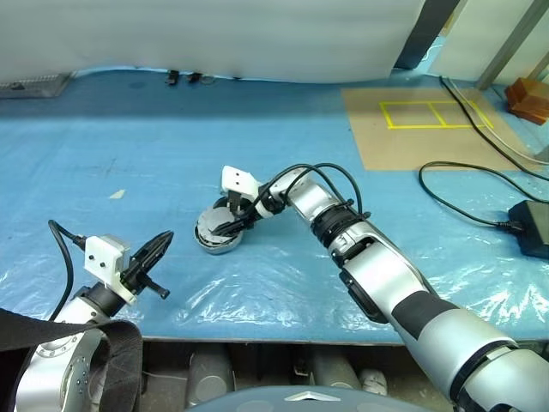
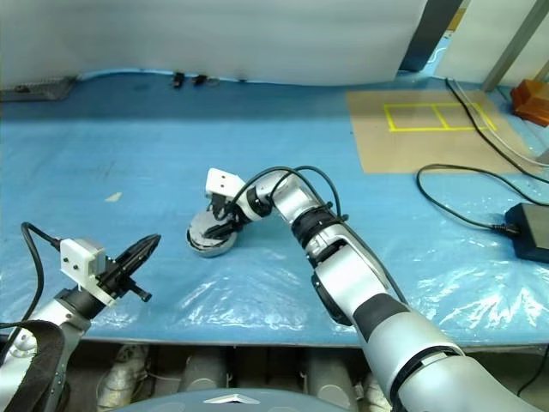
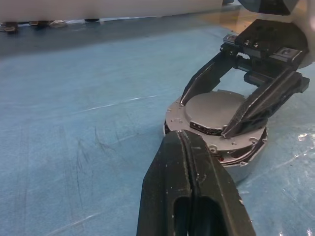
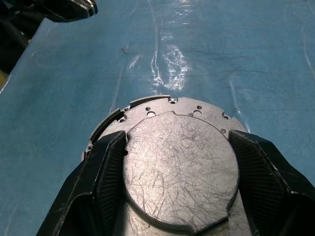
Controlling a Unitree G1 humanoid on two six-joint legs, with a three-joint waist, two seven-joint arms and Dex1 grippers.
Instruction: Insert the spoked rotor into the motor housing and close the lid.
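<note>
So the whole bench is covered in a blue plastic sheet (image 1: 171,154), crinkly along the front edge, with a brown cardboard panel (image 1: 412,129) marked in yellow tape at the far right and a black cable (image 1: 463,202) snaking to a black box (image 1: 532,227) at the right edge.

Right arm reaches in across the middle and the right gripper (image 4: 177,187) is angled down onto the stacked motor parts. Its two black fingers (image 4: 110,177) are spread wide, one on each side of the lid (image 4: 179,167), pads right up against its edges. The lid is plain grey face up, all scratched, and it sits on top of the motor housing (image 4: 162,105), whose rim with little screw holes pokes out past the lid. That stack sits roughly mid-sheet, resting on the plastic. Can't tell if the lid is fully seated or just resting there.

Left gripper (image 1: 159,245) hangs near the front left, well apart from the stack, pointing toward it, fingers pressed fully together with nothing in them
</note>
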